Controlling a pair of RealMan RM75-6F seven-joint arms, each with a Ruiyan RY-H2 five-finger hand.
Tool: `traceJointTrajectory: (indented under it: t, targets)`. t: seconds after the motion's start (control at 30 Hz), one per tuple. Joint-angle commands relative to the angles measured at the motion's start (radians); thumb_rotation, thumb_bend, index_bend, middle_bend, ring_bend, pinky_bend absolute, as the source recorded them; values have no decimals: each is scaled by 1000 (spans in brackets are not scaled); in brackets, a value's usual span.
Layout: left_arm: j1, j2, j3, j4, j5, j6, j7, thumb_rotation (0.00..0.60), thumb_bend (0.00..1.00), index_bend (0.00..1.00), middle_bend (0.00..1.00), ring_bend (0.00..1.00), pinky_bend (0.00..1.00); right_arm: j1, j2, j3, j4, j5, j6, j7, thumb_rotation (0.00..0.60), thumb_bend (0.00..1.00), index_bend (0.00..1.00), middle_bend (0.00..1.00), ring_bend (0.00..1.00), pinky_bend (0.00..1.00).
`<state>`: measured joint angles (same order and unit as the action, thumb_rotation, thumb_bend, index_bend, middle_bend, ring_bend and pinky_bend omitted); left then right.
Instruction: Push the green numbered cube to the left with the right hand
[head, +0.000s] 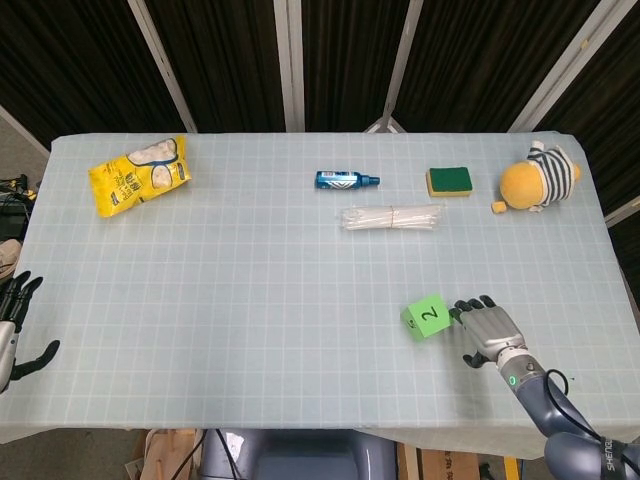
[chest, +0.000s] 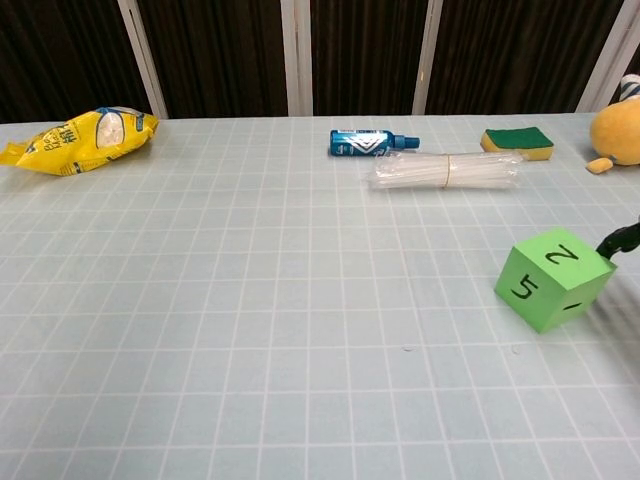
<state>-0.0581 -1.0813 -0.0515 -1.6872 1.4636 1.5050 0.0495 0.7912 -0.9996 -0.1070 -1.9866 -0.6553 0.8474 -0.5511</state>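
The green numbered cube (head: 427, 316) sits on the table near the front right, its top face showing a 2; the chest view shows the cube (chest: 553, 278) turned corner-on with a 5 on its side face. My right hand (head: 487, 330) lies flat just right of it, fingers spread, fingertips touching the cube's right side. In the chest view only a dark fingertip (chest: 620, 240) shows at the right edge. My left hand (head: 14, 330) hangs open off the table's left edge, holding nothing.
At the back stand a blue bottle (head: 346, 180), a bundle of clear straws (head: 392, 217), a green-and-yellow sponge (head: 449, 181) and a striped plush toy (head: 539, 178). A yellow snack bag (head: 139, 174) lies at the back left.
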Motion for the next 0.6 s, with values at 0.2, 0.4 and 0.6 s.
traceJointTrajectory:
  t: [0.2,0.4,0.6]
  targets:
    - [-1,0,2,0,3,-1,1,600,337,35,0,0,0,2,31,-26,-52,-22,-11,0,600,329,234,134,101,24]
    - [0,1,2,0,4,1,-3,600,337,35,0,0,0,-2,50,-46,-104,-61,-17,1,600,329,234,135,101,24]
    - [0,1,3,-1,5,0,-3,600,337,35,0,0,0,13,62,-57,-133,-73,-44,3,600,329,234,135,101,24]
